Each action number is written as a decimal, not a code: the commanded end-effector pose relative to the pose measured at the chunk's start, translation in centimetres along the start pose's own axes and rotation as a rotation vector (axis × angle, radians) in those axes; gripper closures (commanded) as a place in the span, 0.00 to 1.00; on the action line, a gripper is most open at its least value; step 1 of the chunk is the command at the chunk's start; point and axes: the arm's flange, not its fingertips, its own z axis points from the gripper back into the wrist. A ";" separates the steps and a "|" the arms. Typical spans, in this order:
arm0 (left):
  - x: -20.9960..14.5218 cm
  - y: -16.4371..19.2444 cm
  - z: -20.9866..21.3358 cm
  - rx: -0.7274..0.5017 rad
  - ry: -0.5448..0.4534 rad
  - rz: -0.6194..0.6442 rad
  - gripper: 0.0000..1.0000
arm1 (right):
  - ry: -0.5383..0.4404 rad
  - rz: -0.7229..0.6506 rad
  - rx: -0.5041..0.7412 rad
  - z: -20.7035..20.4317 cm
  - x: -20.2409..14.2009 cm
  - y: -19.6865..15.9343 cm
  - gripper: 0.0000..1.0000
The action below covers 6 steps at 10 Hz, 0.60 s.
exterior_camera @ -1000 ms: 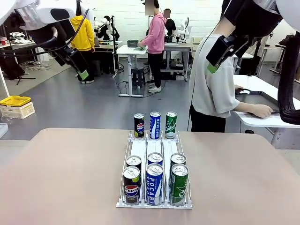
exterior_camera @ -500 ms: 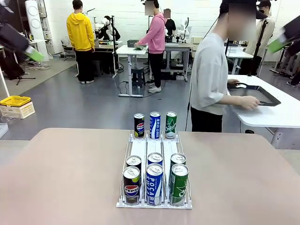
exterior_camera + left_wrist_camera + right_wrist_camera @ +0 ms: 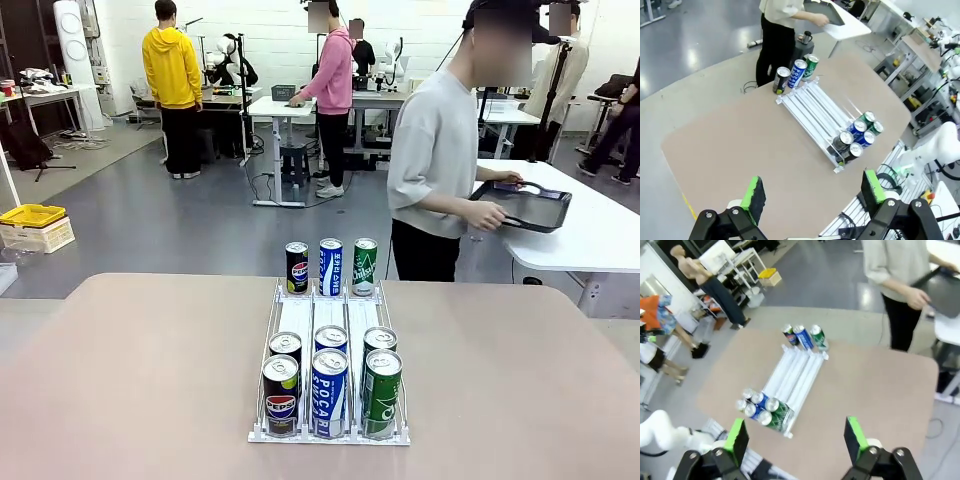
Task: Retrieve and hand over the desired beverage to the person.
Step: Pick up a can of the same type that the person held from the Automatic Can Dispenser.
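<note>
**Left hand** (image 3: 812, 179): mine. Fingers stand wide apart with nothing between the green pads (image 3: 753, 196). It hangs high over the surface (image 3: 735, 150).

**Surface:** tan, with rounded corners.

**Can rack** (image 3: 330, 318): white wire, three lanes, at mid-surface. It runs from my side towards the far edge.

**Left lane:** Pepsi can (image 3: 281, 396) at the near end, a second can (image 3: 285, 349) just behind it, and a far Pepsi can (image 3: 296, 268) at the far end.

**Middle lane:** Pocari Sweat can (image 3: 329, 393) at the near end, another can (image 3: 331, 340) just behind it, and a blue-and-white can (image 3: 330, 266) at the far end.

**Right lane:** green can (image 3: 381, 393) at the near end, one more can (image 3: 379, 342) just behind it, and a far green can (image 3: 365, 266) at the far end. All nine cans are upright.

**Person** (image 3: 435, 165): light grey sweatshirt, black trousers. Stands beyond the far edge, right of the rack, turned towards a white side table (image 3: 600, 245). Both of the person's hands are on a dark tray (image 3: 535, 208).

**Right hand** (image 3: 796, 422): mine. Fingers are wide apart and hold nothing. It hangs high above the surface, well clear of the cans.
</note>
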 end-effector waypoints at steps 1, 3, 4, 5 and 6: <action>-1.3 -0.5 1.6 -0.044 -0.005 0.001 0.00 | 0.095 0.036 -0.076 -1.3 -1.5 -0.6 0.00; -3.1 -0.3 3.0 -0.037 0.072 0.054 0.00 | 0.245 0.035 -0.087 -0.9 -3.4 -2.2 0.00; -3.6 -0.2 3.3 -0.018 0.132 0.061 0.00 | 0.242 0.010 -0.091 -0.5 -3.8 -2.6 0.00; -3.9 0.0 3.3 0.018 0.192 0.063 0.00 | 0.239 0.004 -0.088 -0.1 -4.1 -2.7 0.00; -4.3 -0.2 3.2 0.029 0.193 0.073 0.00 | 0.248 0.003 -0.087 0.2 -4.4 -2.8 0.00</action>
